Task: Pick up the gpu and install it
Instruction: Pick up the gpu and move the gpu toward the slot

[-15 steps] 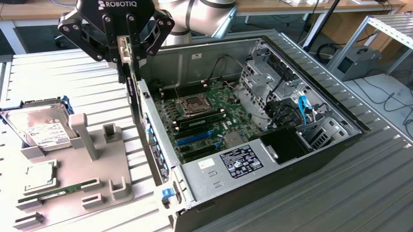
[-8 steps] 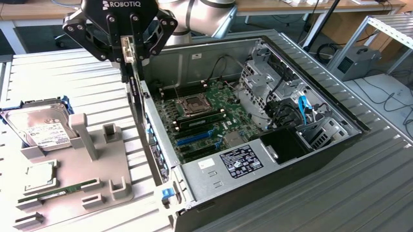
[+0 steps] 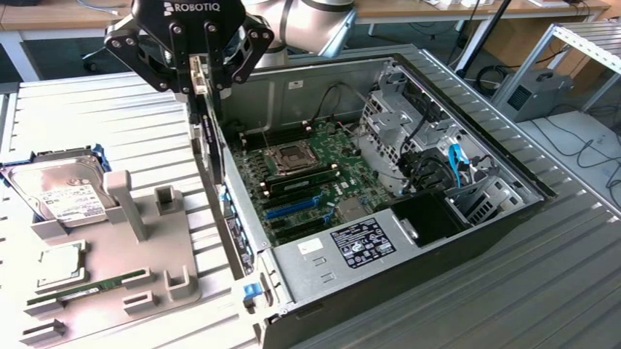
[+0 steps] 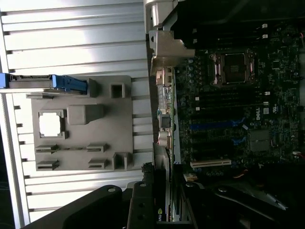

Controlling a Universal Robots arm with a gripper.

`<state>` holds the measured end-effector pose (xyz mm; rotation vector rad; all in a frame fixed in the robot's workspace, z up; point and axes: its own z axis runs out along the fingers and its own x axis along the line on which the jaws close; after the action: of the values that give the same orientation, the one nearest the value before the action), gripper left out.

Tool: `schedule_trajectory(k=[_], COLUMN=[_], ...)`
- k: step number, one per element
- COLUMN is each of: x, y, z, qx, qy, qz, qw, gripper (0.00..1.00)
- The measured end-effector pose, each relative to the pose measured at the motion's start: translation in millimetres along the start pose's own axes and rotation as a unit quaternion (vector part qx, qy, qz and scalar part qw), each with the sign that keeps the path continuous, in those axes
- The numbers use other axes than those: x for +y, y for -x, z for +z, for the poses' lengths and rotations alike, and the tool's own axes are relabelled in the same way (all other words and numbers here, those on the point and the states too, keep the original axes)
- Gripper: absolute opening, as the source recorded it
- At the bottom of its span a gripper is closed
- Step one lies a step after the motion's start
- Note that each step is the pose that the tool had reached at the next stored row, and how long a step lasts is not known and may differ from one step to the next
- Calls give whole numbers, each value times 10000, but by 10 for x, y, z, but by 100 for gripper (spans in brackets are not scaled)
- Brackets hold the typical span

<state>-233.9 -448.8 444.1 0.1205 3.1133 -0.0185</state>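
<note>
My gripper (image 3: 201, 86) is shut on the gpu (image 3: 206, 138), a thin black card that hangs edge-down from the fingers. It is held above the left wall of the open computer case (image 3: 408, 240), over the edge of the motherboard (image 3: 321, 174). In the wrist view the gpu (image 4: 163, 119) appears edge-on, running out from the gripper (image 4: 164, 210), with its silver bracket at the far end. It lies alongside the motherboard (image 4: 238, 105) and its blue expansion slots (image 4: 217, 125), and is not seated in any slot.
A grey parts holder (image 3: 126, 276) stands on the ribbed metal table at the exterior view's left. It carries a hard drive (image 3: 58, 189), a processor chip (image 3: 60, 265) and a green memory stick (image 3: 87, 287). A drive cage and cables (image 3: 427, 153) fill the case's right side.
</note>
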Motion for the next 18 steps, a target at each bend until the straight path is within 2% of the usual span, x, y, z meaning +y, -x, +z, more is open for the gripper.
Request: schedule_trajectory(k=[18], x=[6], y=[69], z=[29], qx=[0], qy=[-5], qz=[0], qw=[10000], gripper=[26])
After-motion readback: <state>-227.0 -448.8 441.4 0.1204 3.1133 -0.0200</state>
